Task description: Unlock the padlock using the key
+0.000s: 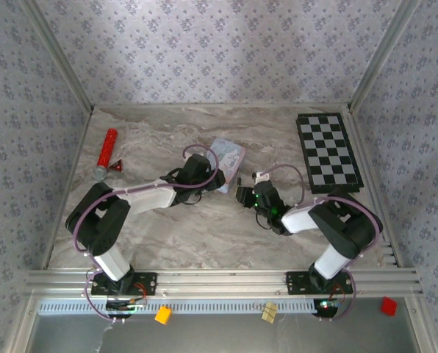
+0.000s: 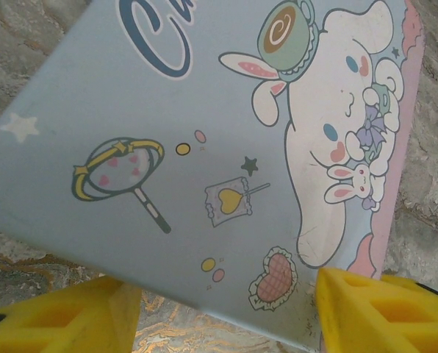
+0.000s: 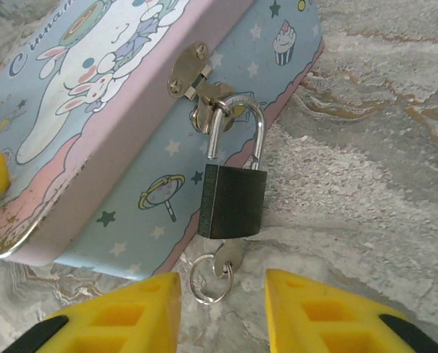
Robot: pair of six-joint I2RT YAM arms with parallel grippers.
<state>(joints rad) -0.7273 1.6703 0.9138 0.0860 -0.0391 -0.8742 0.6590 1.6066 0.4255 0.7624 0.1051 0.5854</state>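
Right fingers [image 3: 131, 315] flank the key [image 3: 227, 259], apart.

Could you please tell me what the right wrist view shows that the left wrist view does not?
Right wrist: the padlock hanging on the hasp of the tin, with the key in its underside. Left wrist: the lid's lollipop and heart drawings. Both: the tin, the marble table, and yellow right fingers or left fingers, spread apart.
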